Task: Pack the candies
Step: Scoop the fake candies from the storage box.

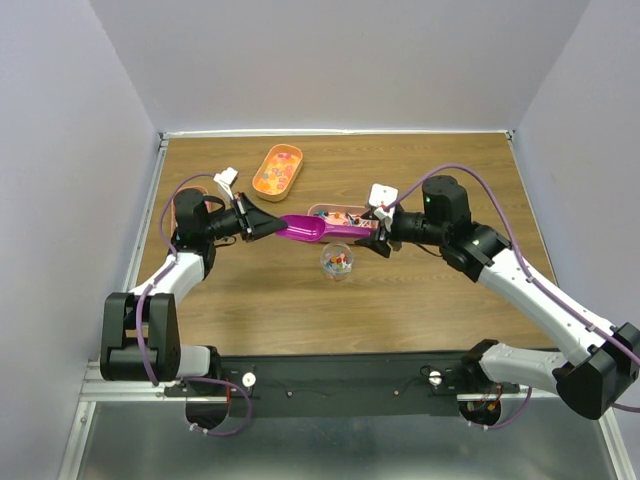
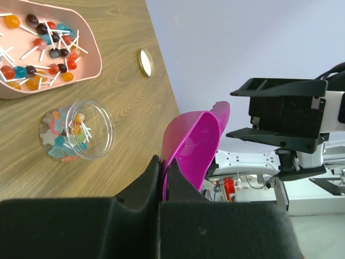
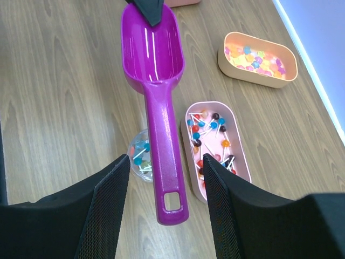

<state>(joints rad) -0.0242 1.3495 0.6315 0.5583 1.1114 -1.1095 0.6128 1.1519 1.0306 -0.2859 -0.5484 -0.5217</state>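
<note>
Tiny multicoloured candies [image 3: 211, 141], many on white sticks, lie at the centre of the worktop [image 3: 64, 81] in a pink tray [image 3: 242, 159] and a clear jar [image 2: 113, 129]. Others fill a peach tray [image 3: 253, 74] toward the far edge.

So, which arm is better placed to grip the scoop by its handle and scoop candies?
Right. The right claw stands open around the handle of the magenta scoop, beside the tray of candies. The left claw is shut on the bowl's rim, so it probably cannot dig.

A magenta scoop [image 1: 312, 229] is seen level above the worktop [image 1: 420, 310], between the left gripper [image 1: 262, 226] and the right gripper [image 1: 379, 238]. Some candies [image 1: 338, 260] are seen in a clear cup [image 1: 336, 272] just beside it.
</note>
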